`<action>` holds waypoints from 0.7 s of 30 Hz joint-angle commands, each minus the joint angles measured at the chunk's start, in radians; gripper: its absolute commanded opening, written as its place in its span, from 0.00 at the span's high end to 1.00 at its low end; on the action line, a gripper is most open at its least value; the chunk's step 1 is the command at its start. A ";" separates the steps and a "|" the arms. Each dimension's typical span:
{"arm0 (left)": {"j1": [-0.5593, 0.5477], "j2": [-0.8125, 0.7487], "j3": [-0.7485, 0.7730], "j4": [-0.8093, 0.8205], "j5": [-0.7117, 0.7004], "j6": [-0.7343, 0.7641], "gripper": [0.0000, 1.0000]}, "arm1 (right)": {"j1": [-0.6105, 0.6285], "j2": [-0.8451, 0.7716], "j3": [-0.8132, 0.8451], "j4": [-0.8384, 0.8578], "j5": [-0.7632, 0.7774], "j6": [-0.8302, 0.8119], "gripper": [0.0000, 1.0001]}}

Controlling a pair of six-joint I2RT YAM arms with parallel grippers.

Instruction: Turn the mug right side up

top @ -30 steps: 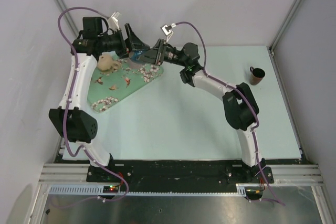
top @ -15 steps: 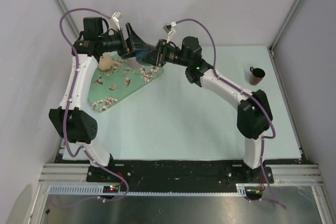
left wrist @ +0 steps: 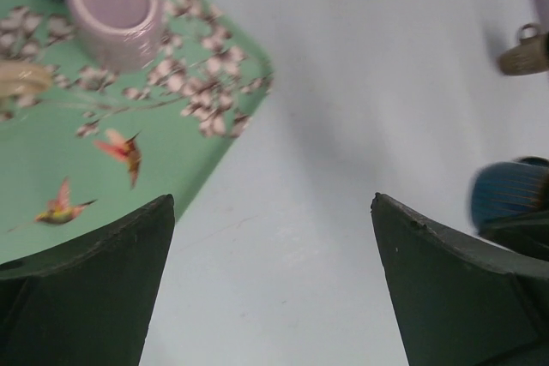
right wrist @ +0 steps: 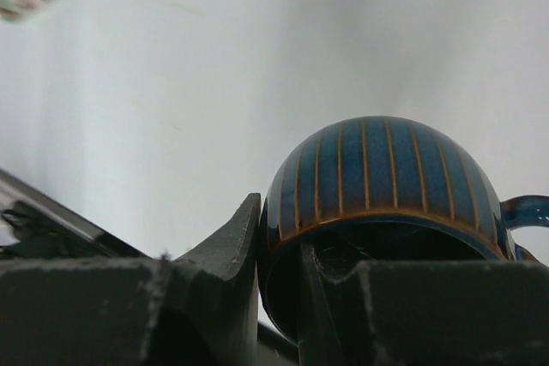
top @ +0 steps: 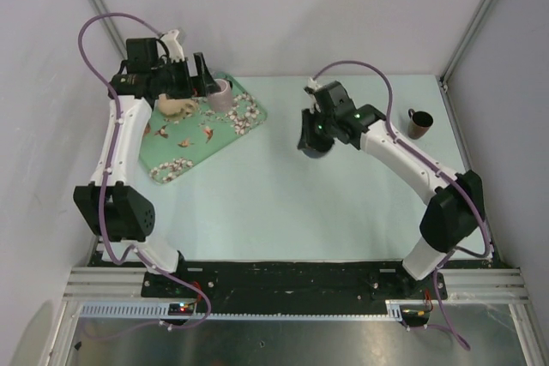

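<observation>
The blue mug with orange stripes [right wrist: 386, 169] is pinched by its rim in my right gripper [right wrist: 279, 237], one finger inside and one outside. Its mouth faces the wrist camera and its handle [right wrist: 523, 212] points right. In the top view the right gripper [top: 309, 136] holds the mug [top: 314, 148] well above the middle of the table, right of the tray. The mug also shows in the left wrist view [left wrist: 506, 195]. My left gripper [top: 202, 81] is open and empty above the tray's far end, and its jaws stand wide apart in the left wrist view [left wrist: 270, 203].
A green tray with a flower and bird pattern [top: 193, 139] lies at the far left. It holds a pink cup [top: 220, 94] and a beige object [top: 176, 105]. A small brown mug [top: 419, 123] stands upright at the far right.
My right gripper has carried the blue mug from above the tray rightward and nearer, down over the table's middle. My left gripper has let go and drawn back left over the tray.
</observation>
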 commanded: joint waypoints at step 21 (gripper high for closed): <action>-0.003 -0.110 -0.155 -0.058 -0.327 0.256 0.00 | -0.085 -0.437 -0.836 -0.100 0.296 0.395 1.00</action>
